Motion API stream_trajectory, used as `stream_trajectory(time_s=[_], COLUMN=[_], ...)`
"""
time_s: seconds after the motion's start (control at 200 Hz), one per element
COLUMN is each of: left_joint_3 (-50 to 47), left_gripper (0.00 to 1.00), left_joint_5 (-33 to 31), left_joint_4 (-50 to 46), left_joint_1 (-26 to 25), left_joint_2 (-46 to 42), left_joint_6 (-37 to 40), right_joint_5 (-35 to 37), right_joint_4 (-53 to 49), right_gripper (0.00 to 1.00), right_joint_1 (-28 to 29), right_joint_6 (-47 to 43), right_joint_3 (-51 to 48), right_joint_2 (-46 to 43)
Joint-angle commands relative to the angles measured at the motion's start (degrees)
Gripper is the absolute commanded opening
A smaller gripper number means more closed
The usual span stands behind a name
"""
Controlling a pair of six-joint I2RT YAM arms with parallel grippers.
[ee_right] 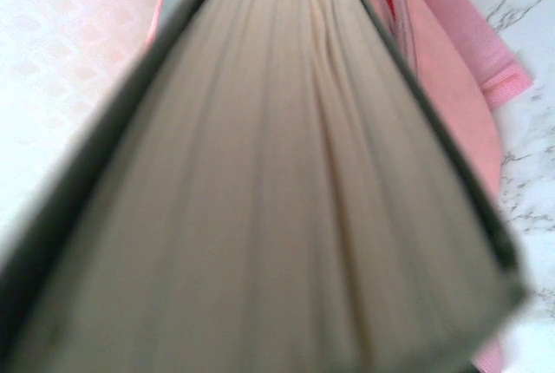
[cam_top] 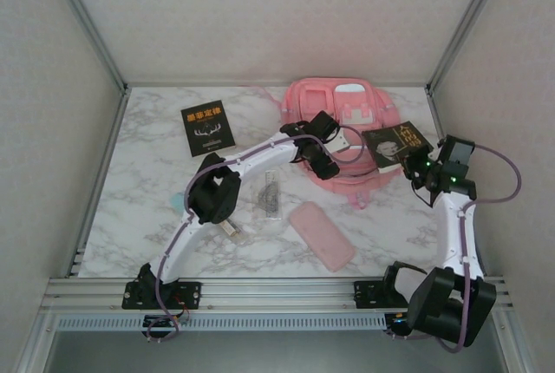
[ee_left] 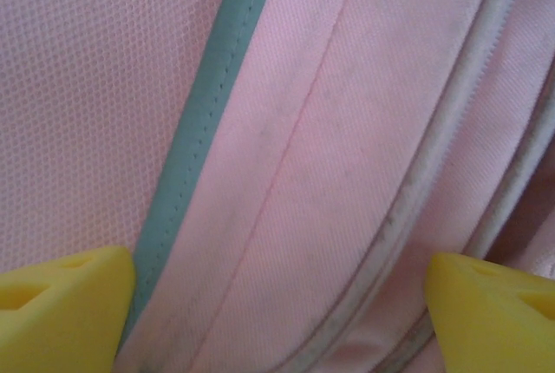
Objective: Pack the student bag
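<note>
The left gripper (ee_left: 277,314) stands wide open over the student bag (cam_top: 340,106), which lies at the far middle of the marble table (cam_top: 156,217). In the left wrist view its yellow fingertips (ee_left: 61,308) sit far apart at the bottom corners. Flat pink fabric lies between them, crossed by a teal stripe (ee_left: 204,113) and whitish piping. Nothing is pinched between them; whether the tips touch the cloth I cannot tell.

The right gripper (cam_top: 421,164) is closed on a black book (cam_top: 397,143), gripping it at its near right corner. It holds the book tilted just above the bag's right edge. In the right wrist view the book's page edge runs straight out from the camera, with the bag's pink cloth beside it at the right.

A second black book (cam_top: 208,127) lies flat at the far left, well apart from the bag. A pink pencil case (cam_top: 321,236) lies nearer the arms, with a clear ruler (cam_top: 270,196) to its left
</note>
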Motion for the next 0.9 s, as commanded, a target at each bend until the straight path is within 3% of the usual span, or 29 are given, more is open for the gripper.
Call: stream_trajectory(time_s=[0.0,0.07,0.21,0.385,0.425,0.661,0.896], left_joint_3=[4.3,7.7,11.7,11.0,10.8,6.0,6.8], left_gripper=[0.84,0.78,0.57,0.16,0.0,0.0,0.0], left_joint_5=[-0.8,-1.2,0.7,4.7,6.6,14.5,23.2], left_joint_4=[-4.6,-7.1,-11.3,-11.3,-11.1,-2.8,3.2], left_joint_1=[1.1,1.8,2.4,3.7,4.2,7.2,10.5], left_joint_2=[6.0,9.3,12.7,12.5,12.1,3.6,-1.3], left_joint_6=[-0.5,-2.3,-5.1,-9.0,-10.5,-24.5,-40.9], right_joint_5=[-2.6,-2.6,-2.4,-2.3,-2.2,-1.8,4.4], right_joint_4=[1.2,0.5,-0.6,-0.7,-0.7,-2.7,-8.8], right_gripper=[0.0,0.0,0.0,0.0,0.0,0.0,0.0], right_joint_1=[-0.8,-1.0,-1.6,-1.8,-1.9,-3.1,-3.7], right_joint_6=[-0.3,-0.5,-0.7,-0.4,-0.5,-1.2,-4.5], right_joint_3=[-0.4,-0.4,0.0,0.4,0.6,2.5,8.7], right_joint_2=[-2.5,-3.3,-4.7,-5.7,-5.8,-7.0,-9.7])
